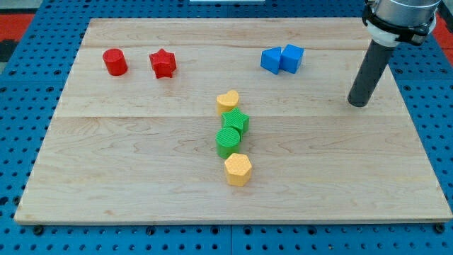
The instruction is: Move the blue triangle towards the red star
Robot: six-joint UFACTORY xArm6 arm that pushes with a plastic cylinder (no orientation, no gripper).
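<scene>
Two blue blocks touch at the view's top, right of centre: the left one [270, 60] looks like the blue triangle, the right one [291, 57] is a blue cube. The red star [163, 63] lies at the view's top left, with a red cylinder [115, 61] to its left. My tip [359, 103] rests on the board well to the right of the blue blocks and slightly lower in the view, touching no block.
A column of blocks stands mid-board: a yellow heart [228, 100], a green star [236, 121], a green cylinder [228, 141] and a yellow hexagon [238, 168]. The wooden board [106, 177] lies on a blue pegboard surface.
</scene>
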